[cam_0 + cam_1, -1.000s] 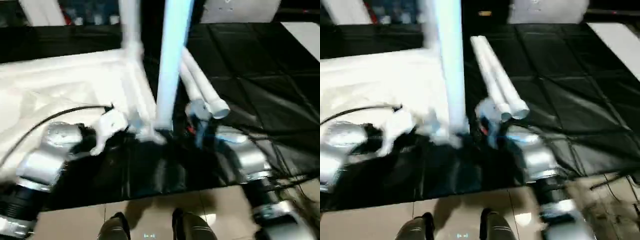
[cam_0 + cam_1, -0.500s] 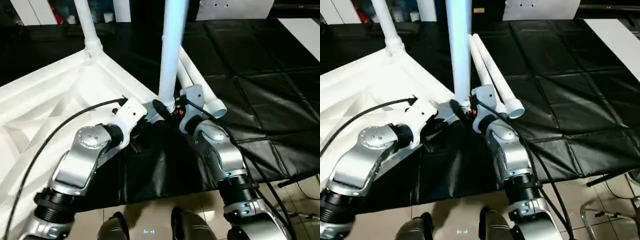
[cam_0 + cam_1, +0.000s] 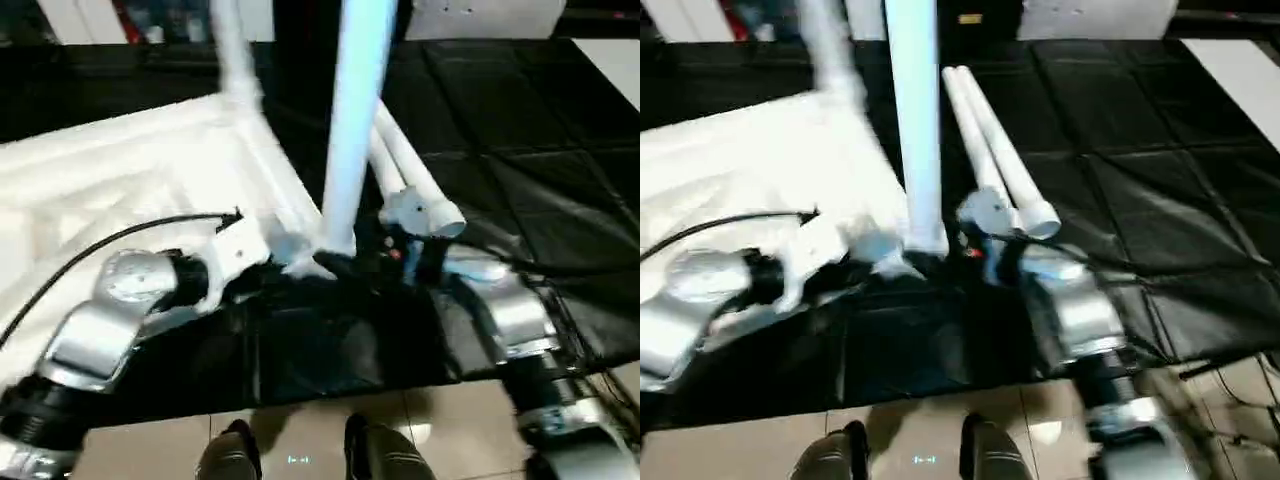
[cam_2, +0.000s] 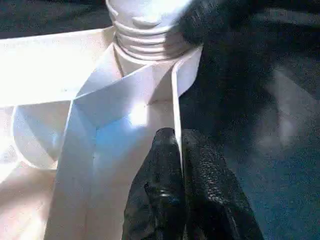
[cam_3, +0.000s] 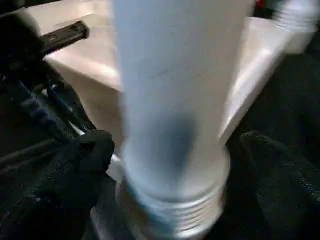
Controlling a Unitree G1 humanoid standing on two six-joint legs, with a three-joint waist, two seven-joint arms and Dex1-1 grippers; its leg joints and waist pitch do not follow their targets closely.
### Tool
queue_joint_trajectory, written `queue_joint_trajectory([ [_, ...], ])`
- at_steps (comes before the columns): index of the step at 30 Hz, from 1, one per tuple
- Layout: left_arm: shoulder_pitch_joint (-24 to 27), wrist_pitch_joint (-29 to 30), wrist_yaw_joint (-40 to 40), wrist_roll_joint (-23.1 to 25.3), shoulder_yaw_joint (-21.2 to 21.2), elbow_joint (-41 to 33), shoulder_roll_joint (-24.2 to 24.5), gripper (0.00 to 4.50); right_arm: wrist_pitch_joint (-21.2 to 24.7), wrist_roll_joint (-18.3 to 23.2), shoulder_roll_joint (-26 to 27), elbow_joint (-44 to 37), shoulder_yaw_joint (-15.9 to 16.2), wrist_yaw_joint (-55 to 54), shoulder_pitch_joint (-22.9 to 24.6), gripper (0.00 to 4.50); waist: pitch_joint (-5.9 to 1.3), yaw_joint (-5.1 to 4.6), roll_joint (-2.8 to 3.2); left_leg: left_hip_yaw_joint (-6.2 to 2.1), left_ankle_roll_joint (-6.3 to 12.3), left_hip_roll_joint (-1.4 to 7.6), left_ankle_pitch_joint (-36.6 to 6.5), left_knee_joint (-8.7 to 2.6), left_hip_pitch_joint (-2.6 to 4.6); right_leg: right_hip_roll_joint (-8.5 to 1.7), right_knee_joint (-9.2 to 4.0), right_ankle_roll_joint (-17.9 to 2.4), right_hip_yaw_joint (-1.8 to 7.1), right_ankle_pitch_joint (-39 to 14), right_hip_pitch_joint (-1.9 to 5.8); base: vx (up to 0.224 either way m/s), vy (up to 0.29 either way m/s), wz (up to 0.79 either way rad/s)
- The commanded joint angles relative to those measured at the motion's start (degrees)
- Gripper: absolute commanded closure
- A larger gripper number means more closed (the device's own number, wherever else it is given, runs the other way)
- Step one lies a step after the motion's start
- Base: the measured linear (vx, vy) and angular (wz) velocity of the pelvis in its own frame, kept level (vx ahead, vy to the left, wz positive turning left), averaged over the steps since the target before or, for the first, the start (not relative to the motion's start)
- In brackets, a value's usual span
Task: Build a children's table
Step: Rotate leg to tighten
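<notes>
Left gripper (image 4: 176, 165): fingers pressed together on a thin upright rib of the tabletop (image 3: 130, 170), just below the near corner socket (image 4: 150, 55). Judged purpose: pinning the upturned tabletop so it cannot shift while a leg is seated.

Right gripper (image 5: 170, 165): fingers (image 5: 85, 160) spread wide, one on each side of the upright leg (image 3: 350, 130), neither visibly pressing it. In the right wrist view the leg's threaded end sits between them. Judged purpose: either a release or a fresh hold for another turn; which one cannot be told.

Upright leg: stands at centre of the head view, its foot at the tabletop's near corner. How far it is seated cannot be told.

Second standing leg (image 3: 235, 60): upper left of centre, at the tabletop's far corner.

Two loose legs (image 3: 990, 140): lying side by side on the black mat (image 3: 520, 150), right of centre, ends just beside the right gripper.

Tabletop: ribbed underside up, left half of the frame, its near corner at the mat's front part.

Open room: bare mat at right and upper right; the mat's front edge and tiled floor (image 3: 300, 430) run along the bottom, close behind both wrists.
</notes>
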Motion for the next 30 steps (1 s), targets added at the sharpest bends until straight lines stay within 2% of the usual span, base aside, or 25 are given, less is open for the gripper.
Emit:
queue_joint_trajectory([
  [1, 0.37, -3.25, -5.82, -0.27, -2.44, 0.42, 2.8, 4.5, -0.18, 1.21, -2.33, -0.75, 1.81, 6.97, -0.41, 0.04, -4.05, -0.07, 0.62, -0.18, 3.58, 0.98, -12.84, -3.02, 1.51, -2.89, -3.51, -12.47, 1.92, -12.55, 3.23, 0.0, 0.0, 0.0],
  [6, -0.28, -8.15, -12.11, -2.14, -3.34, 2.25, 5.68, 4.5, -1.71, 2.7, -4.76, 1.88, 3.72, 14.46, -1.82, 0.04, -4.03, 0.06, 0.35, -0.13, 3.61, 0.94, -12.86, -2.95, 1.45, -3.0, -3.39, -12.92, 1.97, -13.6, 3.27, 0.0, 0.0, 0.0],
  [7, -0.45, -8.36, -12.46, -2.2, -3.43, 2.42, 5.74, 4.5, -1.8, 2.78, -4.88, 2.09, 3.87, 15.01, -1.99, 0.4, -3.99, 0.13, 0.43, -0.12, 3.41, 1.07, -12.97, -2.95, 1.53, -3.1, -3.44, -12.92, 2.04, -14.11, 3.19, 0.0, 0.0, 0.0],
  [11, -1.65, -10.67, -14.35, -1.16, -4.46, 4.01, 6.7, 4.5, -2.04, 2.96, -5.1, 3.24, 4.37, 17.28, -3.03, 0.54, -4.19, 0.24, 0.42, -0.08, 3.55, 1.12, -11.91, -2.84, 1.61, -3.08, -3.19, -13.32, 2.04, -13.18, 3.19, 0.0, 0.0, 0.0],
  [12, -1.65, -10.67, -14.35, -1.16, -4.46, 4.01, 6.7, 4.5, -2.04, 2.96, -5.1, 3.24, 4.37, 17.28, -3.03, 0.81, -4.22, 0.26, 0.37, -0.11, 3.5, 1.11, -11.64, -2.84, 1.52, -3.04, -3.09, -13.42, 2.0, -12.66, 3.27, 0.0, 0.0, 0.0],
  [15, -2.35, -12.16, -14.84, -0.96, -4.79, 5.24, 7.0, 4.5, -1.93, 3.18, -5.05, 3.92, 4.76, 18.56, -3.58, 0.88, -4.41, 0.32, 0.35, -0.08, 3.56, 1.07, -11.54, -2.73, 1.51, -3.08, -3.04, -13.77, 1.98, -12.47, 3.39, 0.0, 0.0, 0.0],
  [16, -2.48, -12.58, -15.23, -1.24, -4.64, 5.72, 6.97, 4.5, -2.0, 3.3, -5.07, 4.22, 5.19, 19.58, -3.69, 1.07, -4.39, 0.34, 0.33, -0.09, 3.42, 1.06, -11.55, -2.73, 1.46, -3.07, -3.03, -13.78, 1.97, -12.61, 3.4, 0.0, 0.0, 0.0],
  [17, -2.48, -12.58, -15.23, -1.24, -4.64, 5.72, 6.97, 4.5, -2.0, 3.3, -5.07, 4.22, 5.19, 19.58, -3.69, 1.07, -4.39, 0.32, 0.35, -0.1, 3.39, 1.08, -11.59, -2.74, 1.47, -3.09, -3.01, -13.78, 1.97, -12.66, 3.4, 0.0, 0.0, 0.0],
  [18, -2.51, -12.8, -15.36, -1.17, -4.6, 5.92, 6.93, 4.5, -2.22, 3.23, -5.01, 4.37, 5.3, 19.75, -3.68, 1.3, -4.55, 0.33, 0.38, -0.1, 3.3, 1.1, -11.43, -2.69, 1.53, -3.11, -2.95, -13.87, 1.96, -12.51, 3.44, 0.0, 0.0, 0.0],
  [21, -2.65, -13.27, -15.62, -1.1, -4.6, 6.49, 6.85, 4.5, -2.49, 3.35, -4.84, 4.72, 5.37, 20.14, -3.72, 1.41, -4.68, 0.38, 0.27, -0.07, 3.39, 1.1, -10.9, -2.59, 1.5, -3.12, -2.83, -13.98, 2.0, -12.01, 3.49, 0.0, 0.0, 0.0],
  [22, -2.52, -13.51, -15.56, -1.33, -4.68, 6.61, 7.05, 4.5, -2.62, 3.43, -4.67, 4.83, 5.41, 20.27, -3.71, 1.67, -4.77, 0.38, 0.29, -0.05, 3.52, 1.1, -10.49, -2.56, 1.5, -3.06, -2.75, -14.19, 1.97, -11.28, 3.53, 0.0, 0.0, 0.0],
  [27, -2.16, -13.54, -15.27, -1.63, -4.45, 6.66, 7.09, 4.5, -2.69, 3.6, -4.26, 4.78, 5.57, 20.19, -3.46, 1.76, -4.9, 0.4, 0.15, -0.02, 3.95, 1.05, -9.69, -2.44, 1.41, -3.05, -2.57, -14.47, 1.95, -10.32, 3.67, 0.0, 0.0, 0.0],
  [29, -1.99, -11.67, -13.74, -1.8, -3.86, 6.06, 6.51, 4.5, -1.25, 4.17, -3.5, 3.74, 5.39, 18.93, -2.72, 1.8, -5.0, 0.33, -0.07, 0.03, 4.03, 1.03, -9.36, -2.39, 1.39, -3.01, -2.52, -14.46, 1.96, -10.2, 3.74, 0.0, 0.0, 0.0],
  [30, -1.98, -10.7, -12.89, -1.79, -3.56, 5.8, 6.13, 4.5, -0.44, 4.27, -3.06, 3.37, 5.28, 17.97, -2.44, 1.8, -4.92, 0.35, 0.06, -0.01, 4.07, 1.04, -9.41, -2.42, 1.39, -3.05, -2.58, -14.41, 1.95, -10.62, 3.64, 0.0, 0.0, 0.0],
])
